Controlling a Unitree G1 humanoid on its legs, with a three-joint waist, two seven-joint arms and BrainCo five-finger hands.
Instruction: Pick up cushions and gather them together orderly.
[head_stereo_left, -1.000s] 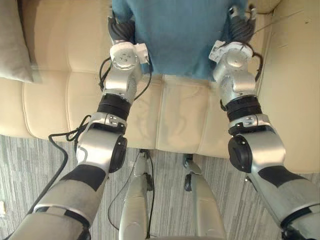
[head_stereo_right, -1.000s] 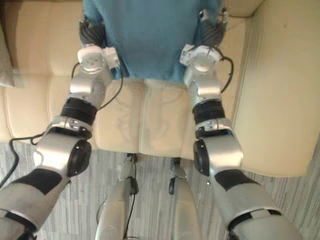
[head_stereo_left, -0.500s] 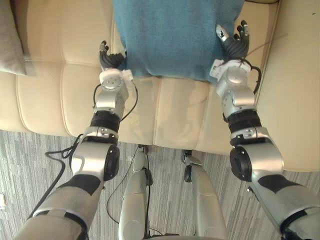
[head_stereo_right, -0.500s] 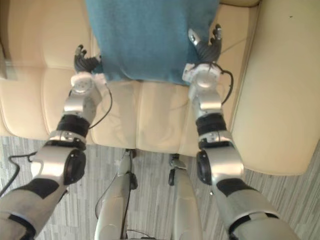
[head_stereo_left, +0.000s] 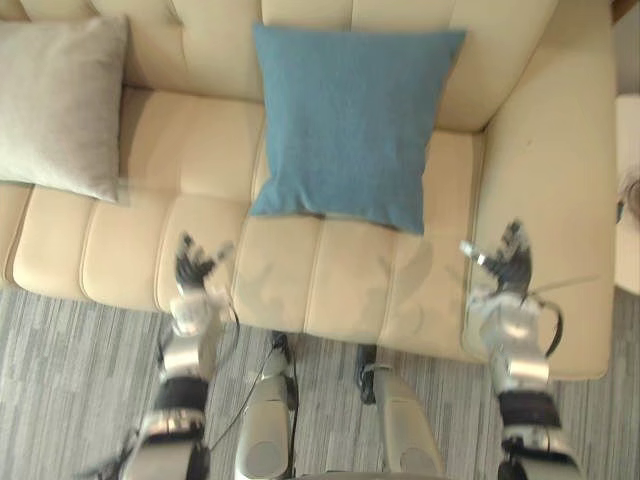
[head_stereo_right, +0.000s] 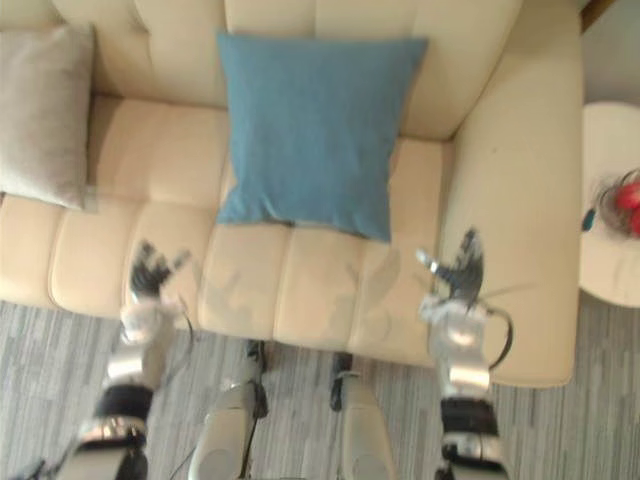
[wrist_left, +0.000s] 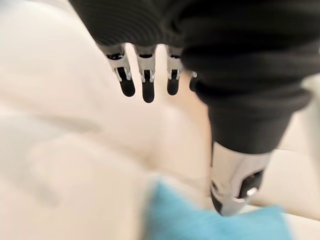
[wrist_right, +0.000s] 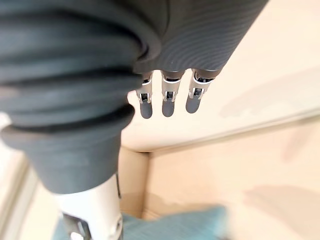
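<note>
My left hand (head_stereo_left: 192, 278) and right hand (head_stereo_left: 507, 275): fingers spread, empty, at the sofa's (head_stereo_left: 330, 290) front edge. Blue cushion (head_stereo_left: 350, 125) looks set against the backrest. Next I probably fetch the grey cushion (head_stereo_left: 60, 105) from the left end.

No readable text, labels, numbers; no signs

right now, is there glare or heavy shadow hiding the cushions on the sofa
Left eye view: soft light, no glare on the sofa; blue cushion and grey cushion both plainly lit, only a thin shadow along the grey one's lower edge. Right eye view: the same; left hand and right hand open over the seat front.
</note>
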